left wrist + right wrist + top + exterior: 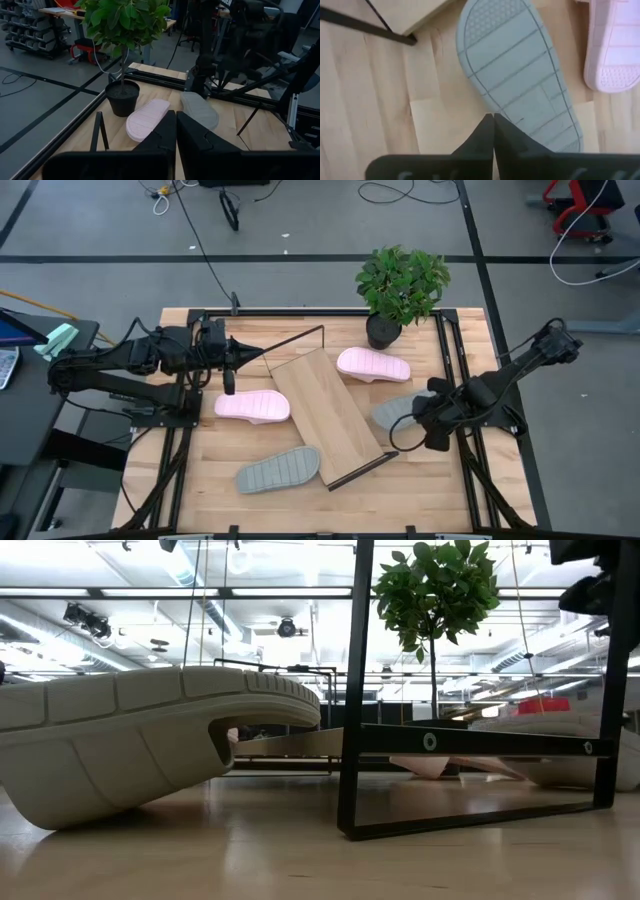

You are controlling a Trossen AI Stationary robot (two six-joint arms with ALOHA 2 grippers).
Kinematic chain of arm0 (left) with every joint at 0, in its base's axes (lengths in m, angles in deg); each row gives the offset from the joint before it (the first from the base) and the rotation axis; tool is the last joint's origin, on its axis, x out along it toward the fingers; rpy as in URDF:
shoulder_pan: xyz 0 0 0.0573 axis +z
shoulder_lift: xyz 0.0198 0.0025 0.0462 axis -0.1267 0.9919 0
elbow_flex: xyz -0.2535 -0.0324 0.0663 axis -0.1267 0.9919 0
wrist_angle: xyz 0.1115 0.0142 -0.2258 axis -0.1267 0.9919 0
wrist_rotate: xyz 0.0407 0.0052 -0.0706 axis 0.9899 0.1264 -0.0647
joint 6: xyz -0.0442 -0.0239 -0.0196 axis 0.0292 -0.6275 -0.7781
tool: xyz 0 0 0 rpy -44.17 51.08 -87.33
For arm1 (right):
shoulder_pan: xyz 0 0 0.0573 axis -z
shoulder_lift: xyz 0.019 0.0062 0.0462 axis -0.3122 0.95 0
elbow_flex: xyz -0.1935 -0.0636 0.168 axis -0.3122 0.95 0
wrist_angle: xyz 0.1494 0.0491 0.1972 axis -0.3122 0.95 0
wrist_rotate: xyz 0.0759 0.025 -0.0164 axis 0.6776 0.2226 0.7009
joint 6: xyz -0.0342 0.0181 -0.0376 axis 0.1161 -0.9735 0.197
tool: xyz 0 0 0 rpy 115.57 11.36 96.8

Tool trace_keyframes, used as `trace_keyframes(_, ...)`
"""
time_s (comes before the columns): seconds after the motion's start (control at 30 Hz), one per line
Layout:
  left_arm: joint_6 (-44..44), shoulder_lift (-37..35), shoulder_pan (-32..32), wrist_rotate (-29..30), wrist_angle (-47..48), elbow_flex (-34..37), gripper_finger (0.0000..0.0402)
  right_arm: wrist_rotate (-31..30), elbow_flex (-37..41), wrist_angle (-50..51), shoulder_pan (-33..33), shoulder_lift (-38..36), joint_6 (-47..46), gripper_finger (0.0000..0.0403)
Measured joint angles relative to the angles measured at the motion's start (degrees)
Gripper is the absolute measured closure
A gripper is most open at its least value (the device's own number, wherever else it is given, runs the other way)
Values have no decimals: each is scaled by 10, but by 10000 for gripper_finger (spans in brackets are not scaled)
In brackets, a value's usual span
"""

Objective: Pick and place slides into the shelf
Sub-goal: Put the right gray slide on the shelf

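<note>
The shelf (328, 413) lies flat and slanted in the middle of the bench (200, 490), betw. both arms, w/ no slides on it yet. All four slides are soles up on the bench. The right claw (493, 116), clenched and empty, hangs just over a grey slide (520, 70), prob. to grab it. The left claw (176, 116), also clenched, hovers beside a pink slide (252, 406); another pink slide (373, 364) lies near the plant (400, 285).

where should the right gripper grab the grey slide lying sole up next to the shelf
Judging by its pose, take the grey slide across its narrow width, coming straight down from above. It lies sole-up and flat on the table, so the strap is underneath and out of reach; only the long side edges are free. The right gripper, fingers together, sits at one of those edges and must open first.
</note>
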Motion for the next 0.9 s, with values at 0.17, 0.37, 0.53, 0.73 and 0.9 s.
trace_keyframes(0.17,0,0,0,0,0,0,382,49,19,4,18,2,2,353)
trace_keyframes(0.37,-1,0,0,0,7,0,378,65,27,2,36,2,41,279)
trace_keyframes(0.53,-1,0,0,0,9,0,385,64,27,1,66,13,37,204)
trace_keyframes(0.73,-1,4,0,0,11,0,387,65,27,-14,87,46,64,122)
trace_keyframes(0.9,-1,12,0,0,14,0,379,61,27,-15,91,78,109,79)
